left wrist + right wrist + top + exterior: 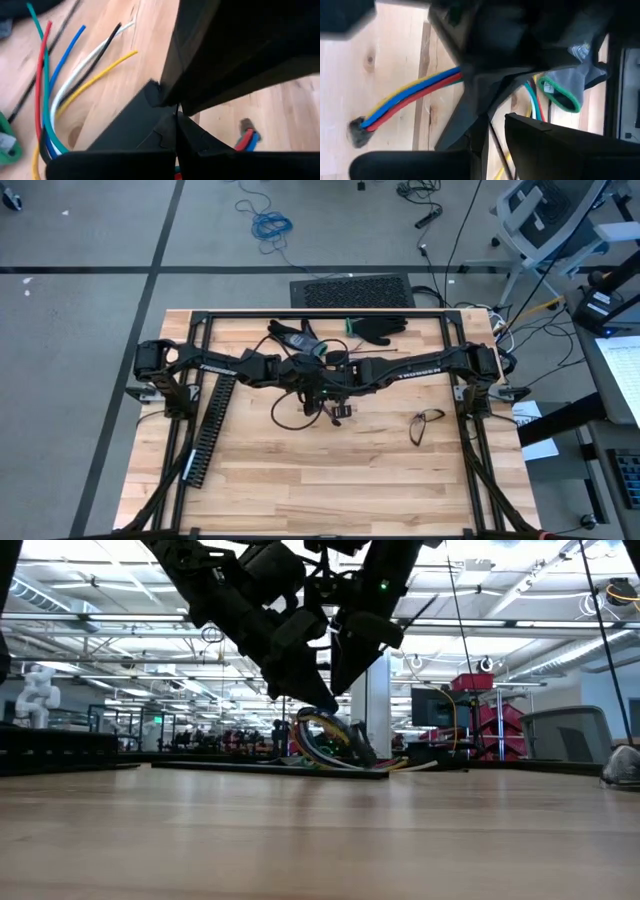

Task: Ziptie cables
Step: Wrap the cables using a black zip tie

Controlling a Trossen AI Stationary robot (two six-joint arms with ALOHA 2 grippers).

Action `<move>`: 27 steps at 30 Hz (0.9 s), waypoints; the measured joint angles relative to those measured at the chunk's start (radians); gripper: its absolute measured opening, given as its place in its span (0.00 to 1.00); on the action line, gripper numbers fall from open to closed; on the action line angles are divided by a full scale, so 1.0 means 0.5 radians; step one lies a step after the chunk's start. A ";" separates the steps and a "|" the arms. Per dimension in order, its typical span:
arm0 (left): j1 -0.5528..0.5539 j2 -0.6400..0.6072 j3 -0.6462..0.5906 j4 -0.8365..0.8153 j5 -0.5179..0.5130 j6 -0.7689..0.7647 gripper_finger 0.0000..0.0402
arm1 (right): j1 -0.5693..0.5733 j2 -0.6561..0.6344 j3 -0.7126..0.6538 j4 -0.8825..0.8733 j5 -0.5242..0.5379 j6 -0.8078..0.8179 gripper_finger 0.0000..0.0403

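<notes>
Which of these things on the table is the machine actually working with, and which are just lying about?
Part of the job:
- cables, a coloured bundle at the table's middle
- left pincer and right pincer, meeting over the bundle

Just lying about:
- black slotted duct, near the left arm
- black glove, at the far edge
- glasses, on the right side of the wooden table

Black slotted duct (211, 427), black glove (380, 327), eyeglasses (426, 423), wooden table (330, 485)

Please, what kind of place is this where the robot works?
Probably a large robotics lab or workshop: a wooden table stands on an open grey floor, an office chair is nearby, and the low view shows a hall with equipment racks.
</notes>
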 joint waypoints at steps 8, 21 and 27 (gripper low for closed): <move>0.003 0.016 0.000 0.023 -0.008 0.002 0.00 | 0.001 -0.004 0.000 -0.029 -0.008 0.047 0.13; 0.003 0.018 0.027 0.059 -0.028 0.000 0.00 | -0.002 -0.006 0.001 -0.075 -0.094 0.107 0.13; 0.003 0.018 0.027 0.059 -0.027 -0.005 0.00 | -0.002 -0.006 -0.001 -0.060 -0.103 0.134 0.06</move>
